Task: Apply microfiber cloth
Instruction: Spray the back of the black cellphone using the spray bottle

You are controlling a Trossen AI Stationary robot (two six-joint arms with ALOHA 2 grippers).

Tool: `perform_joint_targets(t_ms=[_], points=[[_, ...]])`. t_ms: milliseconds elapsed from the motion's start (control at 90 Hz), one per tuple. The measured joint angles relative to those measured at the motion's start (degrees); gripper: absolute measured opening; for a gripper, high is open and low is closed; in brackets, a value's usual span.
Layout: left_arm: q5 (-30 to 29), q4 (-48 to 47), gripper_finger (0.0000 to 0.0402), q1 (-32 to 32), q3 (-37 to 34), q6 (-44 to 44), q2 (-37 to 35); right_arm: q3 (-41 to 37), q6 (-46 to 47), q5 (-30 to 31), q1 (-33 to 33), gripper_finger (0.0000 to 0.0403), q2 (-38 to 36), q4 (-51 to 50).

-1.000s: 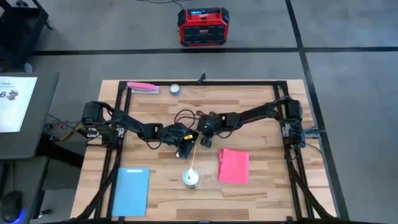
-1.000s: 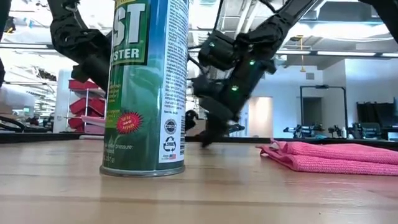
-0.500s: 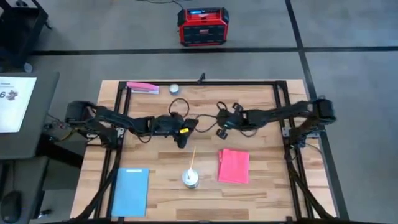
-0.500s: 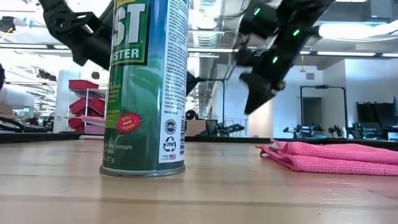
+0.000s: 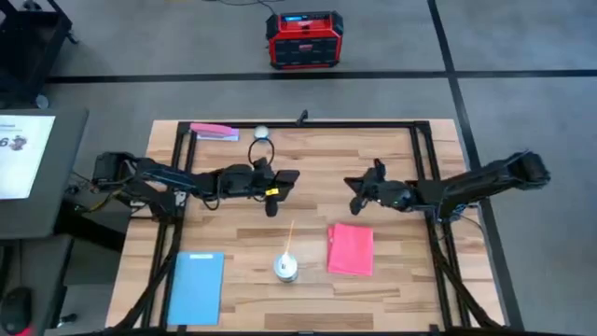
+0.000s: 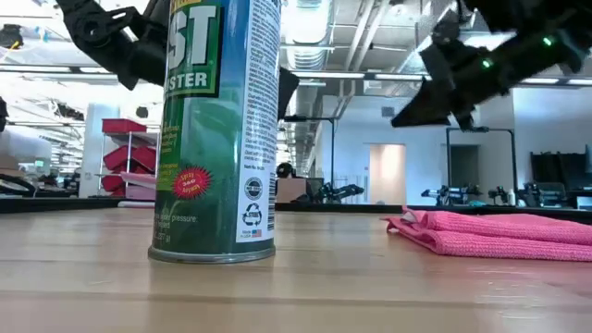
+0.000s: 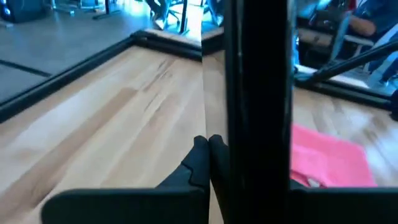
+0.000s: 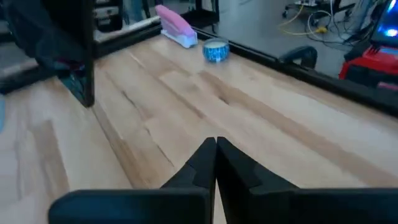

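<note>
Near the tabletop's [image 5: 392, 159] front edge lies the microfiber cloth [image 5: 351, 249], in front of the right gripper [image 5: 355, 192], whose fingers are pressed together.

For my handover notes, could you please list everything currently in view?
microfiber cloth: one, pink-red, flat on the table, right of centre
spray can: one, green, upright, left of the cloth
rectangle: one, light blue, table's lower left in the high view
strip-like item: one, pink, far edge
round item: one, white-blue, beside the strip
box: one, red, floor beyond the table
table: one, light wood
left gripper: above the table's middle
right gripper: shut, raised beyond the cloth
</note>
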Motion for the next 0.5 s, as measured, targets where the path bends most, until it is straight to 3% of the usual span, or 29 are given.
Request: perform_joint_targets(t_ms=[144, 333, 500], points=[[1.41, 0.86, 0.0006, 0.97, 0.02, 0.07, -0.02, -0.62, 1.69, -1.92, -3.6, 0.0, 2.59, 10.64], [4.86, 3.05, 0.0006, 1.09, 0.07, 0.06, -0.06, -0.62, -4.96, -17.24, -4.53, 0.0, 4.36, 22.2], [8.28, 5.61, 0.0006, 1.05, 0.07, 0.89, -0.07, -0.6, -5.68, -29.35, -4.76, 0.0, 11.63, 39.44]])
